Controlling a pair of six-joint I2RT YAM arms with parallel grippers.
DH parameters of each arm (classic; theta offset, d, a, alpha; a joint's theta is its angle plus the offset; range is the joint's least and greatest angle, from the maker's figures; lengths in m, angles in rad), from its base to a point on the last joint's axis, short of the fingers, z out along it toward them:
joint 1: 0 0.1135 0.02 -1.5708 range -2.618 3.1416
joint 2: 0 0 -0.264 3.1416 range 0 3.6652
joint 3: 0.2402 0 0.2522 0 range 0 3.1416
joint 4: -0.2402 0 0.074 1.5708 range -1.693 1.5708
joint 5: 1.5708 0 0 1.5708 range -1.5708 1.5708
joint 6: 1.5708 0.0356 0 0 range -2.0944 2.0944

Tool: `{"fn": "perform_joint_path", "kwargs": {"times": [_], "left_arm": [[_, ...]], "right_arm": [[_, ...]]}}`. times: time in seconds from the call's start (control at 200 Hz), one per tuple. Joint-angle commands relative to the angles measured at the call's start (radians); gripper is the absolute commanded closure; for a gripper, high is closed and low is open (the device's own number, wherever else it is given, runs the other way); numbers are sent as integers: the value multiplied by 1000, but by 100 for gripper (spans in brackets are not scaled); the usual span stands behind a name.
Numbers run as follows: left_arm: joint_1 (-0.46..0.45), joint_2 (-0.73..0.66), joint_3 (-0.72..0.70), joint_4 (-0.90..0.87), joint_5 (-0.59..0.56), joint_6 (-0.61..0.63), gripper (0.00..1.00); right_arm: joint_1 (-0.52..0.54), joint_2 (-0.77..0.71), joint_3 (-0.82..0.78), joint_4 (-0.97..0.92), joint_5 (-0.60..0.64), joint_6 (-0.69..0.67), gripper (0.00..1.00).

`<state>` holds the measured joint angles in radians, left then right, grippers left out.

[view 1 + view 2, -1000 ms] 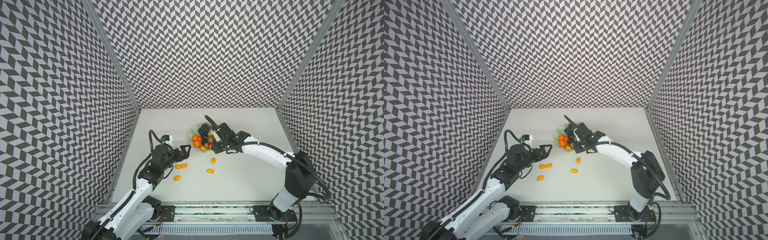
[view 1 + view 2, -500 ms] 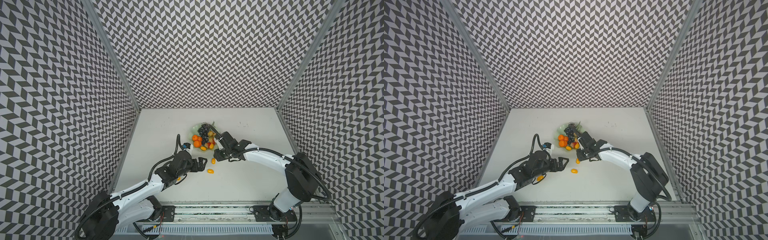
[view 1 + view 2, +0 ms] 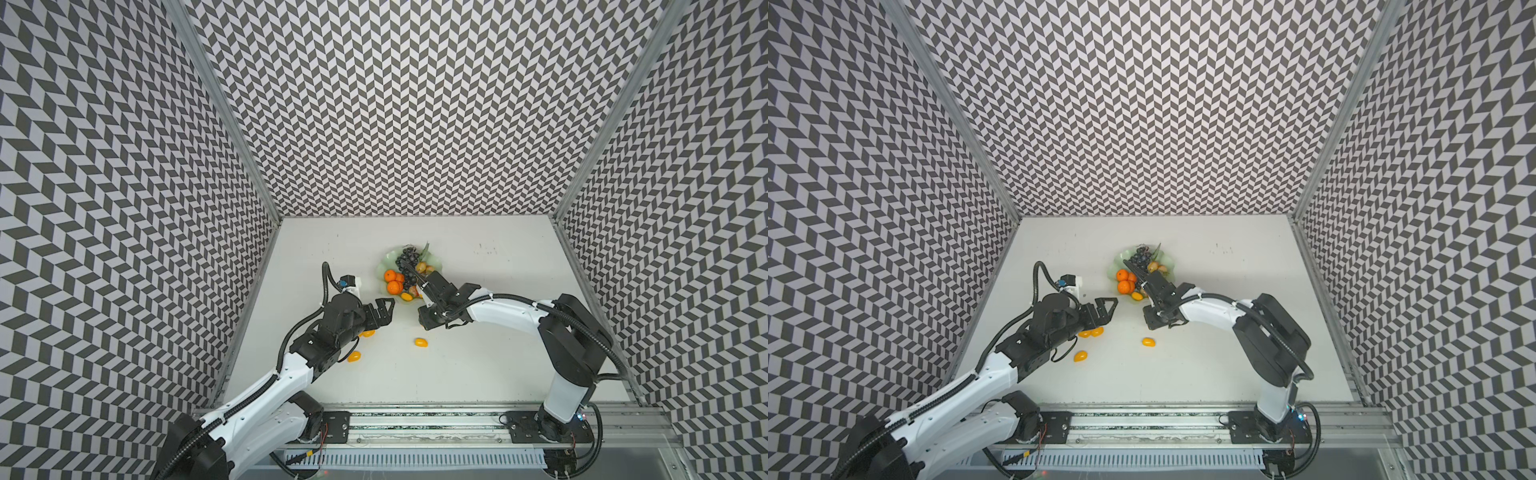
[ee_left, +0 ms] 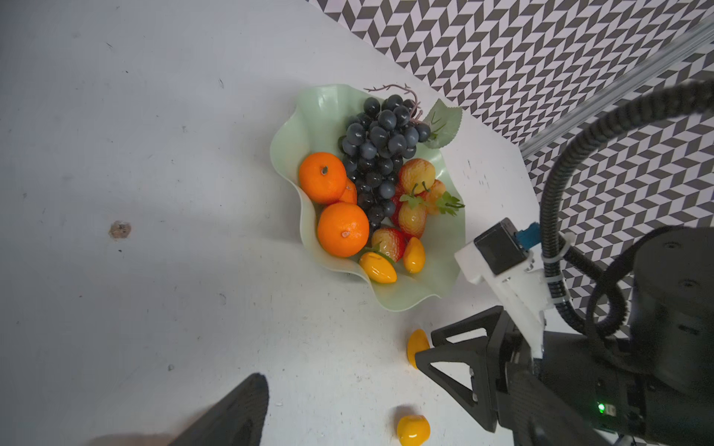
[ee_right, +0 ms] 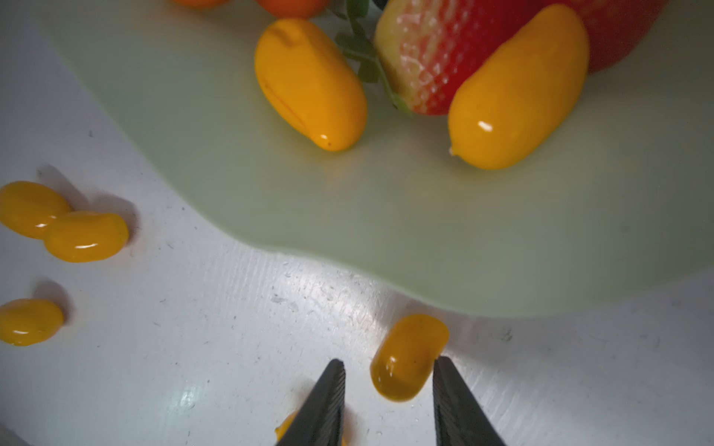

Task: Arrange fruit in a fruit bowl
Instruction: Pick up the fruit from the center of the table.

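- Top views, near edge first: left arm (image 3: 266, 386) comes in from the near left corner of the desk (image 3: 478, 374), and right arm (image 3: 511, 311) from the near right corner. Both angle toward mid-desk.
- Loose fruit nearest the near edge: left kumquat (image 3: 353, 356) lies just beside the left arm. Centre kumquat (image 3: 421, 342) lies alone near mid-desk, apart from both grippers.
- Kumquat pair (image 3: 1095, 331): the two touch each other and lie partly under the left wrist.
- Left gripper (image 3: 389, 311): points toward the near rim of the bowl, fingers spread, nothing between them. Both fingers show in the left wrist view, well apart.
- Right gripper (image 5: 388, 367): low over the desk, just short of the bowl's near rim. Fingers part-open, straddling the fifth kumquat (image 5: 407, 357). One finger touches it and a gap shows at the other, so it is not pinched.
- Fruit bowl (image 4: 309, 116): past mid-desk toward the far edge, about mid-width, upright.
- Bowl contents, near rim to far rim:
  - bowl kumquats (image 4: 378, 267), two of them;
  - strawberries (image 4: 411, 218) on the right side;
  - tangerines (image 4: 322, 177) on the left side;
  - grape bunch (image 4: 376, 146) in the far middle;
  - leaf (image 4: 444, 123) overhanging the far rim.
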<state>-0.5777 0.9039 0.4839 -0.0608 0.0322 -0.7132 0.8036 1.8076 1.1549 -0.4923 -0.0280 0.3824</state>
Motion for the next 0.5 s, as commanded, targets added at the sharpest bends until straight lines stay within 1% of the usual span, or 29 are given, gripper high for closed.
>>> {"fn": "perform_joint_path", "kwargs": {"times": [0.0, 0.185, 0.491], "left_arm": [[1, -15, -5, 8, 31, 36, 0], [2, -3, 7, -3, 42, 52, 0], [2, -4, -3, 20, 61, 55, 0]], "right_arm": [[14, 23, 34, -3, 55, 14, 61], [19, 55, 49, -25, 86, 20, 61], [21, 78, 49, -29, 88, 20, 61]]}}
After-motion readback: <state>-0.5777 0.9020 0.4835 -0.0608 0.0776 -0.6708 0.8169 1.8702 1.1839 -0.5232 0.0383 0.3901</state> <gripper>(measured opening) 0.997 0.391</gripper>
